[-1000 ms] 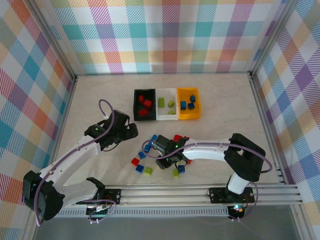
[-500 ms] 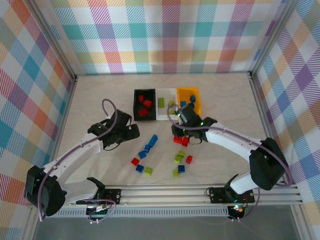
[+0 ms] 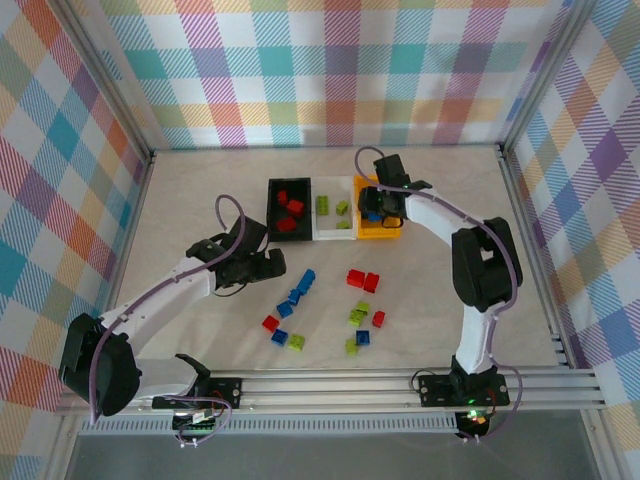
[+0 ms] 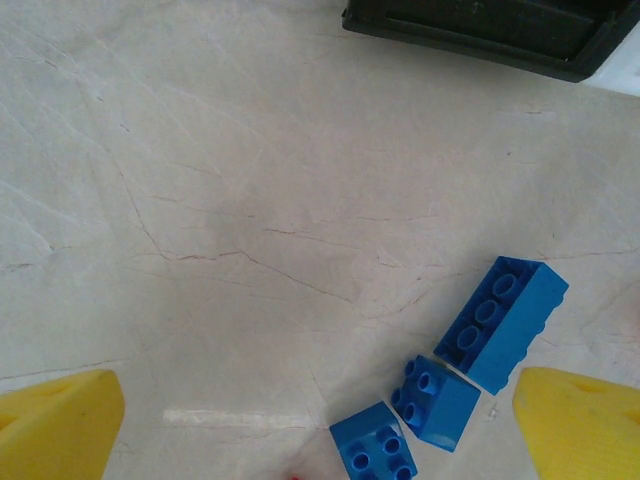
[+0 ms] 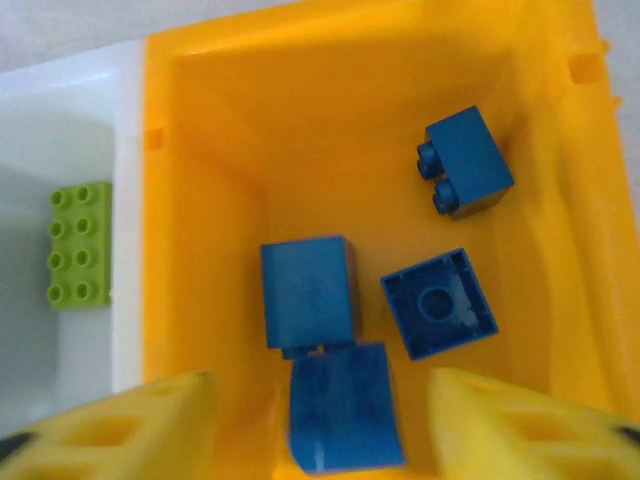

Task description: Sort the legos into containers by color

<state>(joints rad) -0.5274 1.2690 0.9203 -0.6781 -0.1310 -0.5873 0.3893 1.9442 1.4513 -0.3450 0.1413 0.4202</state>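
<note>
1. While the right gripper [image 5: 322, 400] hangs spread over the orange bin [image 5: 200, 200], four blue bricks [image 5: 308, 290] lie below it, one right between its fingertips but touching neither.
2. Left of that gripper, the white bin [image 3: 335, 236] holds green bricks [image 5: 80, 243], and the black bin [image 3: 275, 215] beyond it holds red ones, so the colours look correctly kept apart.
3. The left gripper [image 4: 318, 375] is spread wide and empty above the table [image 4: 200, 200]; three loose blue bricks [image 4: 440, 400] lie just under it, nearer its right finger.
4. About a dozen loose bricks [image 3: 355, 278], red, blue and green, lie between the two grippers, so roughly half the sorting seems left.
</note>
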